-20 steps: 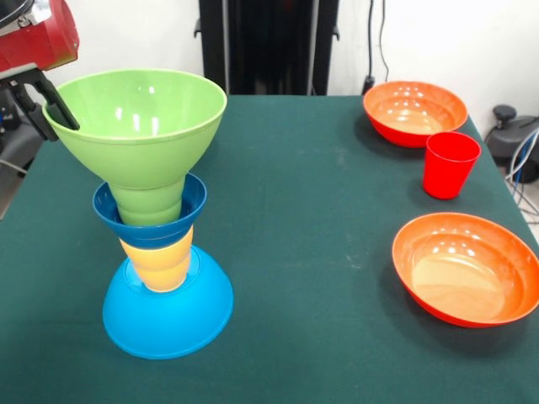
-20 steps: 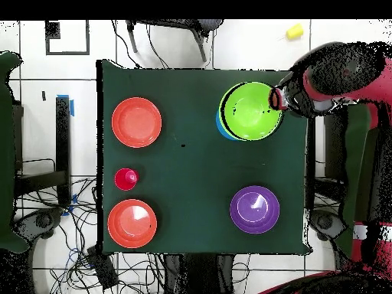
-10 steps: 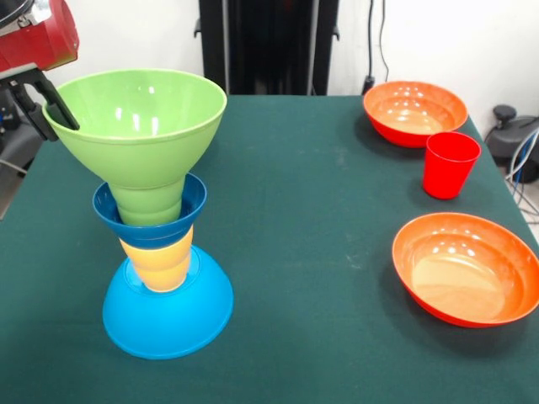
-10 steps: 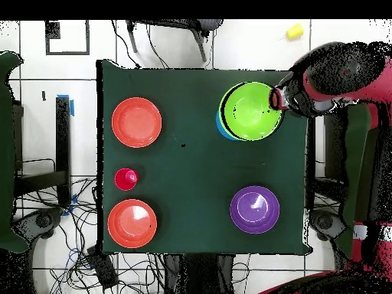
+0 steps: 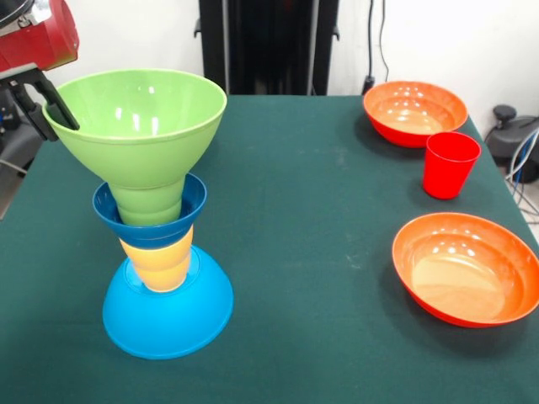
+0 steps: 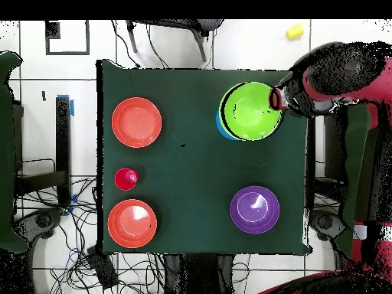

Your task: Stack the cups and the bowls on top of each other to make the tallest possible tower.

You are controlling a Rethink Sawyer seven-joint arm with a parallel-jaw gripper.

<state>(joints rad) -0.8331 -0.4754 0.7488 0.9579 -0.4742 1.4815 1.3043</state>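
Tower (image 5: 160, 219): stood near one table (image 5: 303, 252) corner, green bowl (image 5: 139, 122) on top.
Pincer (image 5: 50, 105): clamped on the green bowl's rim, at the table edge.
Open room: table's middle.
Overhead only: purple bowl (image 6: 255, 209).

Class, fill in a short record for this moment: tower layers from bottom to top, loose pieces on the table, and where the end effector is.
tower base: light-blue bowl, upside down
layers above, in order: yellow cup, dark-blue bowl, green cup, green bowl
loose pieces: two orange bowls, red cup, purple bowl
end effector: at the green bowl's rim
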